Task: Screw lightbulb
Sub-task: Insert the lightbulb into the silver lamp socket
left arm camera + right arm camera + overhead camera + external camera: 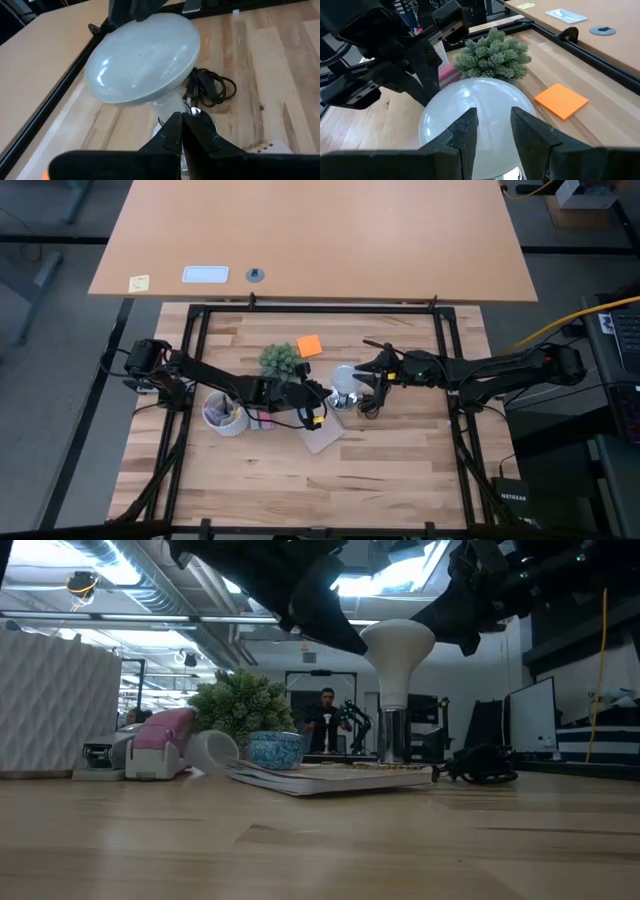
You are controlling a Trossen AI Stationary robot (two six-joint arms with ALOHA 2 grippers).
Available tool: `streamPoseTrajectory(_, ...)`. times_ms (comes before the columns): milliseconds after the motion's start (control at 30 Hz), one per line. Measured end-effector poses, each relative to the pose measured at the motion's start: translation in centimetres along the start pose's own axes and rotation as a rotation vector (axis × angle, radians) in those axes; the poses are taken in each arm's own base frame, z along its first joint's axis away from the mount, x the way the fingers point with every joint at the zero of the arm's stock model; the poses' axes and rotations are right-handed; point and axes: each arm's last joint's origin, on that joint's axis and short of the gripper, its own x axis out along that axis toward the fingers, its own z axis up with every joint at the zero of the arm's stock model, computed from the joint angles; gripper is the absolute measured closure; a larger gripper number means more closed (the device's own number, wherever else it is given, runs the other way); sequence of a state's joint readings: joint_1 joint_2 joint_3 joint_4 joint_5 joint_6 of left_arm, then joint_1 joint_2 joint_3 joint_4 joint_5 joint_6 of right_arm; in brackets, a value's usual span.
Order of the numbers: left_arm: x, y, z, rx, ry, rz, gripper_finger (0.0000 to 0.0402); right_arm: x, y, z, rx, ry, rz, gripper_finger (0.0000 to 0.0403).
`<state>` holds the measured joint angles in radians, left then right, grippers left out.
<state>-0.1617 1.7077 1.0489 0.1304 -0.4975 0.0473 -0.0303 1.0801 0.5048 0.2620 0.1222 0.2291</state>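
High view shows the lightbulb (344,381) standing upright mid-tabletop (400,470), globe up, its base in a shiny socket (392,736). Just beside the bulb's neck sits the left gripper (182,125), fingers pressed together and empty. Beside the globe hangs the right gripper (493,131), fingers partly open, gripping nothing. Near the bulb lie an orange sticky pad (309,346) and a small green plant (279,359)

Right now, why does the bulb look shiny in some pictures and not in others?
In the left wrist view the lightbulb shows small bright glints of ceiling light; in the right wrist view its globe carries a soft sheen; in the low view it looks plain white while bright ceiling lights glare behind it and the arms above are dark silhouettes.
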Motion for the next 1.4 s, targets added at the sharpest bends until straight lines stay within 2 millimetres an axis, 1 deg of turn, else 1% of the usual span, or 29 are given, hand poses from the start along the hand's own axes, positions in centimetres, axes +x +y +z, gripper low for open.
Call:
streamPoseTrajectory(167,-0.1,-0.3,0.7,-0.013,-0.071,-0.069,0.0401,0.0,0.0,0.0,0.000,-0.001,0.001,0.0276)
streamPoseTrajectory(400,-0.1,-0.2,0.9,-0.019,-0.085,-0.067,0.0401,0.0,0.0,0.0,0.000,0.000,0.001,0.0276)
streamPoseTrajectory(600,-0.1,0.1,0.7,-0.018,-0.068,0.029,0.0401,0.0,0.1,0.0,0.000,0.000,0.004,0.0276)
streamPoseTrajectory(833,0.1,0.4,0.4,-0.036,-0.034,0.057,0.0401,-0.1,0.5,-0.1,-0.001,0.001,0.013,0.0276)
streamPoseTrajectory(1233,1.0,2.4,0.0,-0.088,0.000,0.111,0.0401,-0.1,0.6,0.0,0.008,-0.011,0.029,0.0276)
streamPoseTrajectory(1300,1.1,2.5,-0.1,-0.083,0.011,0.112,0.0401,-0.1,0.6,0.0,0.008,-0.013,0.021,0.0276)
streamPoseTrajectory(1400,0.8,1.9,-0.1,-0.073,0.011,0.098,0.0401,-0.1,0.6,0.0,0.008,-0.014,0.018,0.0276)
